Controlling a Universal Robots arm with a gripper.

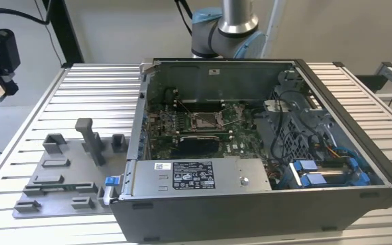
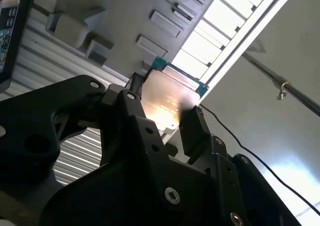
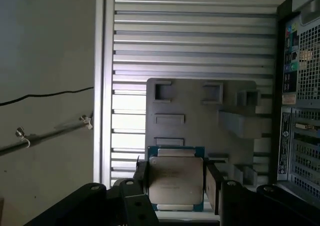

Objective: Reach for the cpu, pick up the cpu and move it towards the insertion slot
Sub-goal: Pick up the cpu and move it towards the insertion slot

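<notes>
The cpu (image 3: 176,178) is a flat square chip with a silvery top and a green-blue edge. My gripper (image 3: 176,186) is shut on it, one black finger on each side. In the second wrist view the cpu (image 2: 162,98) shows a bright top between the fingers (image 2: 192,123). In the exterior view my black gripper (image 1: 2,71) hangs high at the exterior view's left, beyond the table's edge. The insertion slot (image 1: 200,120), a square socket with a silver frame, lies on the green board inside the open computer case, far from the gripper.
A grey tray (image 1: 59,189) with raised fixture blocks lies on the ribbed metal table (image 1: 94,87), between the gripper and the case (image 1: 250,209). The tray also appears in the first wrist view (image 3: 200,116). The arm's base (image 1: 224,30) stands behind the case. Cables and blue parts fill the case's right side.
</notes>
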